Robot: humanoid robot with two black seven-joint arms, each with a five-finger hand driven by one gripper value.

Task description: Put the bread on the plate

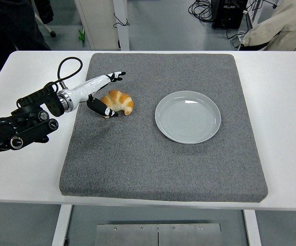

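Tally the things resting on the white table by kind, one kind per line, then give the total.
Croissant: 1
Plate: 1
Grey mat: 1
Total: 3

Black left arm (20,128) — white hand (94,88), looped cable (66,64).
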